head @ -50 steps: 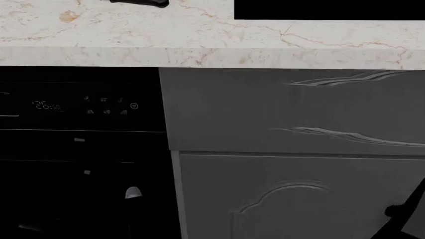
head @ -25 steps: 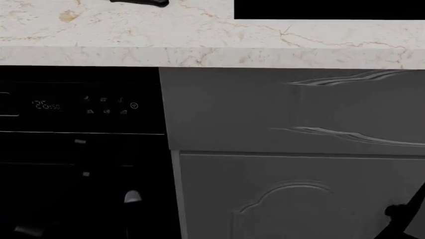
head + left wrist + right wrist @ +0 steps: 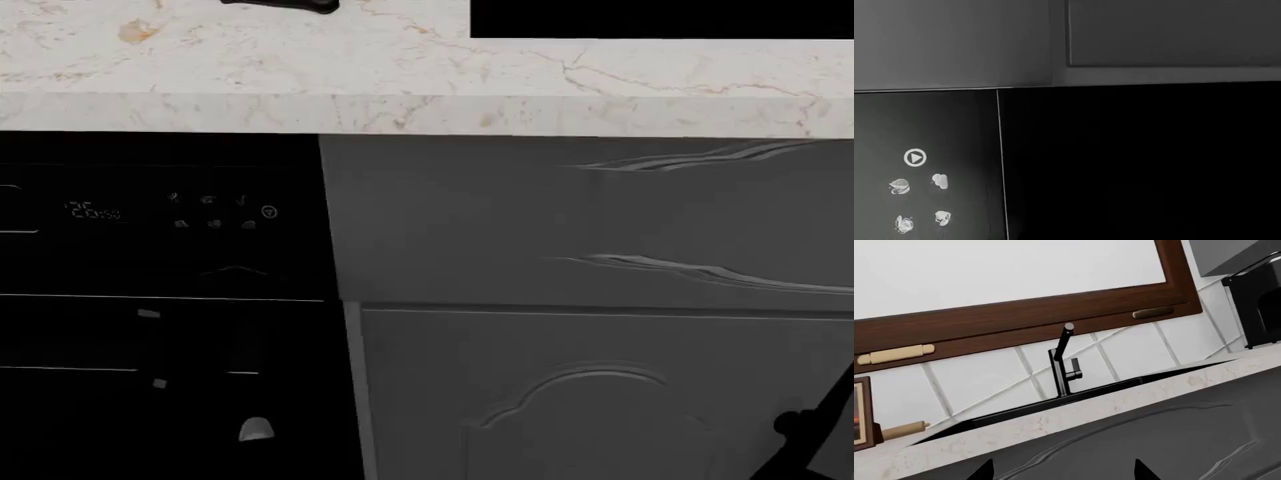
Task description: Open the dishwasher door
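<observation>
a glossy black dishwasher door (image 3: 160, 300) fills the lower left of the head view, set under a pale marble-patterned countertop (image 3: 400, 80) with tan veins. the door is a flat, broad panel facing the robot, crossed by thin pale horizontal lines that run left to right; the fixed panel above it carries a faint digital readout (image 3: 94, 211) and a cluster of small pale icons (image 3: 214, 213). from the left wrist view the same icons (image 3: 917, 187) show large and close, beside a thin pale line that crosses the black surface. to the right of the door sits a matte grey drawer front (image 3: 587, 220) with wavy carved grooves, and below it a grey cabinet door (image 3: 601, 400) with an arched moulding. a dark piece of the right arm (image 3: 814, 430) shows at the lower right corner. the right wrist view shows two dark fingertips (image 3: 984, 470) set apart, so the right gripper (image 3: 1061, 472) stands open and empty, facing a black faucet (image 3: 1064, 360) over a sink, white tiles and a brown wooden frame. the left gripper is out of sight.
</observation>
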Available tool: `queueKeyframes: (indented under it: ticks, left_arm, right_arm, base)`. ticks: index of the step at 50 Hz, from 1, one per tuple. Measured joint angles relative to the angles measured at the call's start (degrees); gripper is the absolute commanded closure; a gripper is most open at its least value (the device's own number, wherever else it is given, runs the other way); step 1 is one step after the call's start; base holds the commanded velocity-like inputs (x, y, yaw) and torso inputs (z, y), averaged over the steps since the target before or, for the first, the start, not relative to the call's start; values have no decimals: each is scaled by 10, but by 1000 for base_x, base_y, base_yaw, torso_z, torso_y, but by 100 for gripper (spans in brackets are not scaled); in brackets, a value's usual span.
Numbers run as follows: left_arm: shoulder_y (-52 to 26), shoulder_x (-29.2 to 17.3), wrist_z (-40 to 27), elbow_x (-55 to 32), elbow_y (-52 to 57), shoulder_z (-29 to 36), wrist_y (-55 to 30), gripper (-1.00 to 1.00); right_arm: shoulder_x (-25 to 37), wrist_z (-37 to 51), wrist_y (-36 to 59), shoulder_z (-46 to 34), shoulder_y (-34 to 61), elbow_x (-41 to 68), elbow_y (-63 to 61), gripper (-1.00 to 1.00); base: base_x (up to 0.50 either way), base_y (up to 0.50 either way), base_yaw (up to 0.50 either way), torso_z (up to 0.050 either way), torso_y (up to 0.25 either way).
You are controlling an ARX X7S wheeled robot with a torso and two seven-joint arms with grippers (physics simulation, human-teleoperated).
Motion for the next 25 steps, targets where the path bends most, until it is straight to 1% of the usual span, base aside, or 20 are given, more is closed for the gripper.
queueKeyframes:
  ticks: [25]
  left_arm:
    - [46, -22, 39, -24, 109, -8, -91, 100]
  right_arm:
    - [2, 1, 0, -7, 3, -1, 1, -100]
  base:
    - [0, 1, 4, 1, 0]
